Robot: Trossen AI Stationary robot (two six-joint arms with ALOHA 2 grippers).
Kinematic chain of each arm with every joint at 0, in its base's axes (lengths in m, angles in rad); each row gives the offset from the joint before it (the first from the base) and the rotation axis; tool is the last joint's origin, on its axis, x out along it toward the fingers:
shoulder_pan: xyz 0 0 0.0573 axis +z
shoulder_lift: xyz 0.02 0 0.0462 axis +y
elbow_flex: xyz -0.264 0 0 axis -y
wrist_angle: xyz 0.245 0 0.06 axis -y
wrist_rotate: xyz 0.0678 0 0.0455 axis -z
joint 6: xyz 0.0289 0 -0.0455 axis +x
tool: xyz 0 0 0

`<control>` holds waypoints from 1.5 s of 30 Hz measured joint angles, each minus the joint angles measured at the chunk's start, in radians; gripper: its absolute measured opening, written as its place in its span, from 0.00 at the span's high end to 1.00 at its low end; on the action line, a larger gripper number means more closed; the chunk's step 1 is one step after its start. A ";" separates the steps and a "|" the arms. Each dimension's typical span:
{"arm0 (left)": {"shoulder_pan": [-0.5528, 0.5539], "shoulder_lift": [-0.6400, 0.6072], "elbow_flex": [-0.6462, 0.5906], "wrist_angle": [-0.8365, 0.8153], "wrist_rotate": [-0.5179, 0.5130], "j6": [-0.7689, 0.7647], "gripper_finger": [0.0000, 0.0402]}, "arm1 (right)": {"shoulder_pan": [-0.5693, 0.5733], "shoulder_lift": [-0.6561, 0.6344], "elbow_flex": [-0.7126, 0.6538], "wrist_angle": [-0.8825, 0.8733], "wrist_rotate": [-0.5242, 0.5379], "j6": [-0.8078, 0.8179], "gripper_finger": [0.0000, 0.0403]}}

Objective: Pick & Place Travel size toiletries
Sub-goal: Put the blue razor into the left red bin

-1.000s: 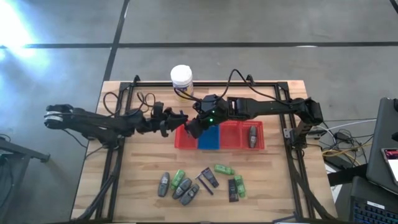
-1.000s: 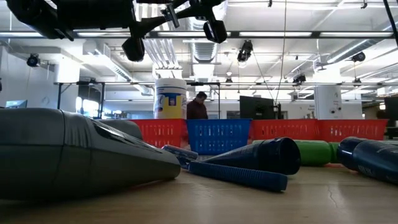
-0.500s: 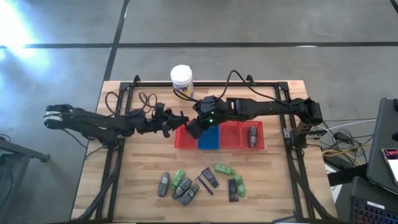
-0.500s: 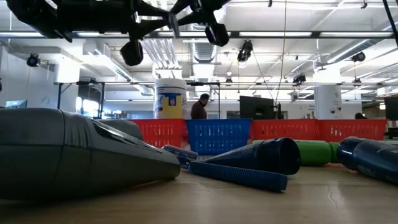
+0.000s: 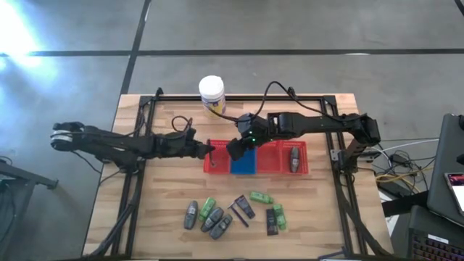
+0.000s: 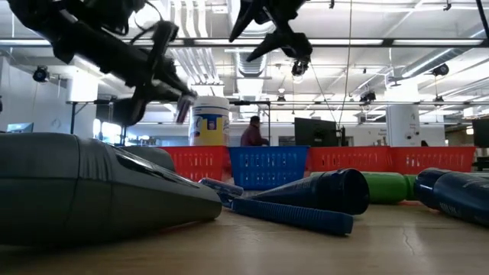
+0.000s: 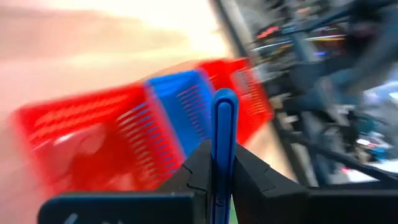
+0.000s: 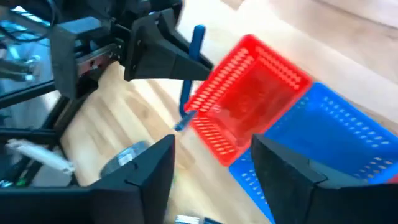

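My left gripper [image 5: 205, 151] is shut on a thin blue stick [image 7: 224, 124] just left of the left red basket [image 5: 216, 162]; the stick [image 8: 194, 50] also shows in the right wrist view. My right gripper [image 5: 235, 150] hangs open above the red and blue baskets [image 8: 323, 130], with nothing between its fingers. The other travel size toiletries lie on the near part of the table: grey bottles [image 5: 191, 213], green bottles [image 5: 260, 197] and black tubes [image 5: 244, 207]. One grey bottle [image 5: 294, 159] lies in the right red basket. My left gripper pinches the blue stick between its two fingers, about mid-length [image 7: 221, 169]. The fingers come roughly level from the table's left and lie across the stick. The stick is lifted clear, one end past the fingers toward the red basket's left edge [image 8: 183, 121].
A white jar with a yellow label [image 5: 212, 93] stands at the far edge behind the baskets. A black frame [image 5: 239, 96] with cables runs around the table. In the low view a grey bottle [image 6: 92, 187] fills the foreground. A person [image 6: 250, 131] stands in the room beyond.
My left gripper has shut on the blue stick, then moved toward the red basket and tipped downward. My right gripper has opened, let go of the stick and drawn off slightly toward the table's right. The stick has passed from right to left.
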State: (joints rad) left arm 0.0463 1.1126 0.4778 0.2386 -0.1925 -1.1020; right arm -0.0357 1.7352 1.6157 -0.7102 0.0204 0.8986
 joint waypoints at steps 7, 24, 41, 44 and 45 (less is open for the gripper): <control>0.042 0.012 0.013 -0.069 0.000 -0.029 0.91 | -0.002 -0.007 0.000 -0.014 0.036 0.000 0.39; 0.071 0.273 0.284 -0.313 0.030 0.070 0.90 | -0.002 -0.014 0.000 -0.118 0.081 -0.008 0.26; 0.071 0.383 0.280 -0.318 0.158 0.032 0.86 | -0.002 -0.016 0.000 -0.184 0.141 -0.061 0.17; 0.071 0.382 0.281 -0.318 0.146 0.026 0.82 | -0.002 -0.016 0.000 -0.184 0.141 -0.065 0.15; 0.073 0.379 0.281 -0.318 0.140 0.027 0.81 | -0.002 -0.016 0.000 -0.184 0.141 -0.067 0.15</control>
State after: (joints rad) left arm 0.1189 1.4921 0.7589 -0.0792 -0.0527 -1.0753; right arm -0.0376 1.7195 1.6157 -0.8944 0.1610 0.8313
